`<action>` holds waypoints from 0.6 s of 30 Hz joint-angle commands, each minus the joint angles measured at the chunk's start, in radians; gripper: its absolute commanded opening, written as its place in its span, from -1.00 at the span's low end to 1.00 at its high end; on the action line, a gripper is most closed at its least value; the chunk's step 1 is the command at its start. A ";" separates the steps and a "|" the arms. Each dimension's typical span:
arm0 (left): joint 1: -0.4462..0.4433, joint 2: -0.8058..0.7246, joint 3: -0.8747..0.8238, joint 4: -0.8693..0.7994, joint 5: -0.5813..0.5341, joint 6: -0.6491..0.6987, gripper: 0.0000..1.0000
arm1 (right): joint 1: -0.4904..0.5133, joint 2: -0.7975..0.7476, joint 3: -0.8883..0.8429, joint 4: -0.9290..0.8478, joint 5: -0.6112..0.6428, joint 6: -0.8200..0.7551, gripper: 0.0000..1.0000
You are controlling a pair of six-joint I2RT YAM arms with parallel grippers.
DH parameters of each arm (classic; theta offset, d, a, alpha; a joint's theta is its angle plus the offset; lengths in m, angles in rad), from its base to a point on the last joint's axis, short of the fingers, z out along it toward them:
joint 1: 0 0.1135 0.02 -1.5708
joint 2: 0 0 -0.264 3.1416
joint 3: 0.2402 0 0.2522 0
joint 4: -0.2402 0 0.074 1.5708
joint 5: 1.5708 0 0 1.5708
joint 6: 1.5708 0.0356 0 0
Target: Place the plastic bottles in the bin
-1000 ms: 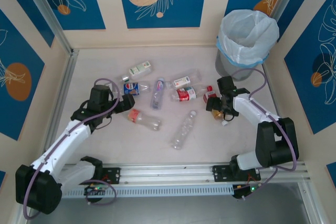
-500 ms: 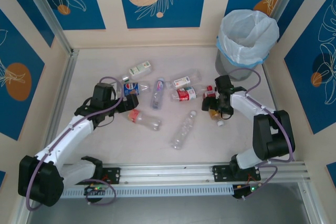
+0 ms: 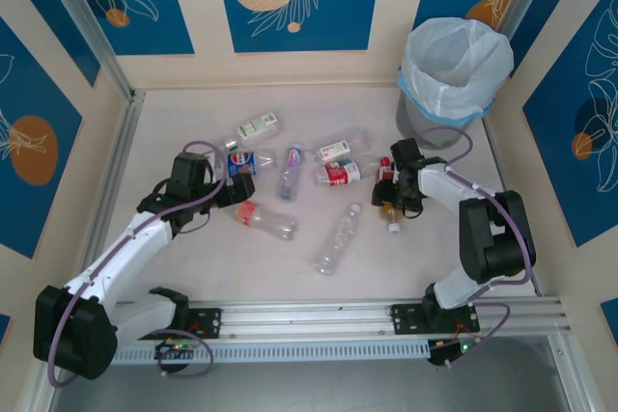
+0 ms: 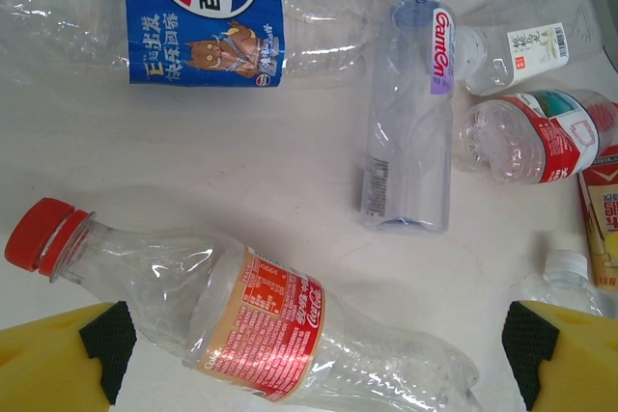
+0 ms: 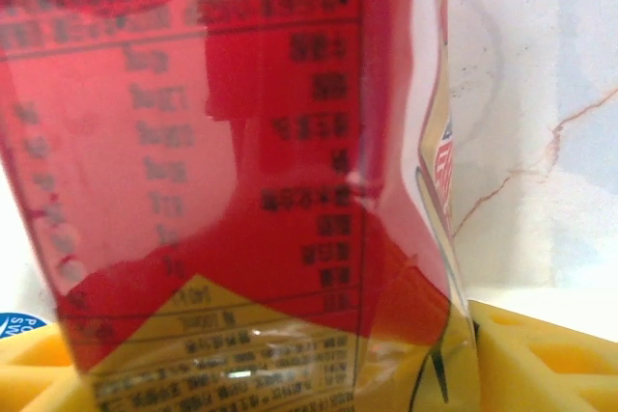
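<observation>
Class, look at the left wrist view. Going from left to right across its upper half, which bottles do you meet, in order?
Pepsi bottle → Ganten bottle → white-label bottle. The red-label bottle is left out because it lies under the white-label one, so its place in the order is unclear.

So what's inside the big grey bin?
Inside the bin you can see its white-blue plastic bag. The bag's folds cover the bottom, so I can't tell what lies down there.

Left arm reaches forward with left gripper [image 3: 244,186] spread wide; right arm bends inward, right gripper [image 3: 389,197] clamping a bottle [image 5: 222,142].
</observation>
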 commanded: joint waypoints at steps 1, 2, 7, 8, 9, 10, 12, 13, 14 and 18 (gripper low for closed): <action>-0.012 -0.013 0.011 -0.009 -0.019 0.015 0.98 | 0.026 -0.042 0.002 -0.009 0.003 0.015 0.30; -0.012 -0.014 0.011 -0.010 -0.024 0.016 0.98 | 0.031 -0.061 -0.006 -0.002 0.002 0.015 0.28; -0.012 -0.005 0.012 -0.003 -0.037 0.008 0.98 | 0.067 -0.167 -0.037 0.019 -0.014 -0.009 0.24; -0.012 -0.001 0.013 0.001 -0.037 0.007 0.98 | 0.077 -0.192 -0.044 0.023 -0.014 -0.012 0.22; -0.012 0.003 0.015 0.004 -0.035 0.004 0.98 | 0.083 -0.221 -0.049 0.027 -0.017 -0.015 0.22; -0.012 0.010 0.017 0.008 -0.031 0.000 0.98 | 0.093 -0.251 -0.051 0.034 -0.023 -0.020 0.22; -0.012 0.021 0.022 0.019 -0.016 -0.005 0.98 | 0.112 -0.317 -0.054 0.055 -0.043 -0.032 0.21; -0.012 0.029 0.026 0.026 -0.004 -0.009 0.98 | 0.118 -0.355 -0.052 0.071 -0.060 -0.034 0.21; -0.012 0.037 0.027 0.036 0.007 -0.016 0.98 | 0.124 -0.389 -0.046 0.090 -0.087 -0.038 0.20; -0.012 0.055 0.029 0.070 0.025 -0.039 0.98 | 0.128 -0.477 -0.003 0.161 -0.158 -0.036 0.19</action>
